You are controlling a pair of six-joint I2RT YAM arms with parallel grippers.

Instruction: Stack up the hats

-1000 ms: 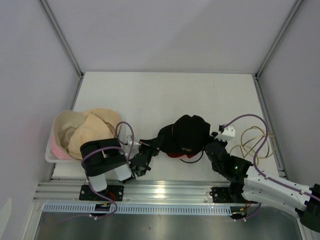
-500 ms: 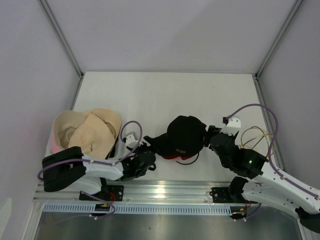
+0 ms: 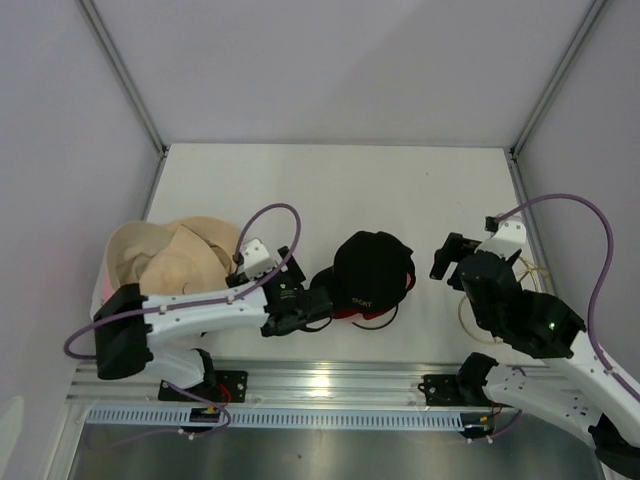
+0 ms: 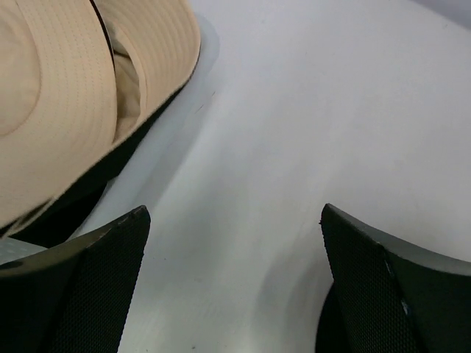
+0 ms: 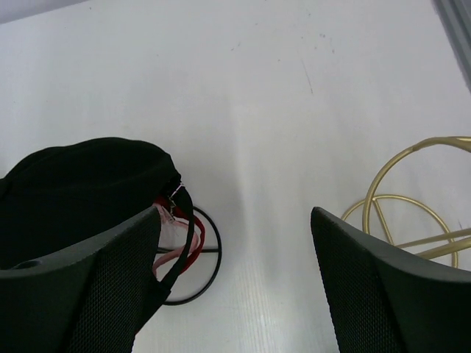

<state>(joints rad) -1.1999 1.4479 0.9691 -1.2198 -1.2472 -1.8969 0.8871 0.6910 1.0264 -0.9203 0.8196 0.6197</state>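
Observation:
The wide beige hat (image 3: 170, 262) (image 4: 51, 95) lies at the table's left edge, on top of a pink hat whose rim (image 3: 102, 290) shows at its left. Dark fabric (image 4: 73, 206) peeks from under the beige brim; I cannot tell what it is. My left gripper (image 3: 300, 308) (image 4: 234, 213) hangs open over bare table between the beige hat and the black cap, holding nothing. Right of the cap, my right gripper (image 3: 450, 258) (image 5: 235, 213) is open and empty above the table.
A black baseball cap (image 3: 372, 268) (image 5: 81, 184) with white lettering and red underside rests mid-table on a thin black wire hoop (image 3: 385, 318) (image 5: 199, 257). Tan wire hoops (image 3: 520, 268) (image 5: 412, 198) lie at the right. Walls enclose three sides.
Both grippers opened and let go of the black cap, which now rests on the table. The left gripper drew back from its brim; the right arm rose and swung right.

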